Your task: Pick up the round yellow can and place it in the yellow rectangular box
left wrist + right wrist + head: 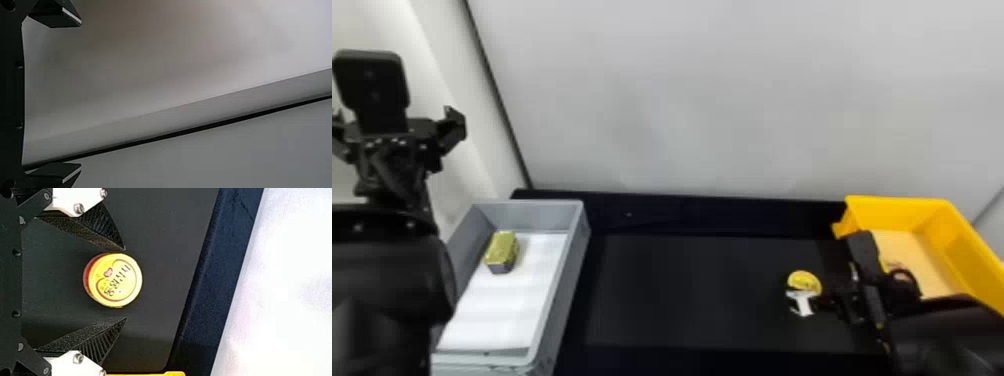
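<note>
R gripper (839, 301) jaws apart, round yellow can (804, 282) btwn them

Nearest: L arm (384, 280) comes in at bottom L of head view, R arm (932, 332) at bottom R. L gripper (394, 114) is up at the L edge of that view, empty, jaws spread wide; L wrist view also has them well apart, w/ pale wall surfaces beyond.

R gripper is low over the R part of the black table (682, 300). Per R wrist view, its jaws are apart, one each side of the can: one tip v. close to the can's edge, the other w/ a clear gap. Can't tell if the close one touches.

Can is on the black table, upright, lid up; lid yellow w/ a printed pattern, side partly red. It's L of the yellow rectangular box (977, 250), outside it.

Grey box (572, 280) is on the L, partly behind L arm, w/ white sheet (507, 310) on its floor. Green-gold tin (503, 248) sits in there, toward the far end, near the L wall of the box.

Yellow rectangular box is at far R, partly hidden by R arm & R gripper; its floor is pale yellow-orange.

Farthest: light grey wall (732, 90) behind the table, w/ dark seam (499, 100) on its L side.
</note>
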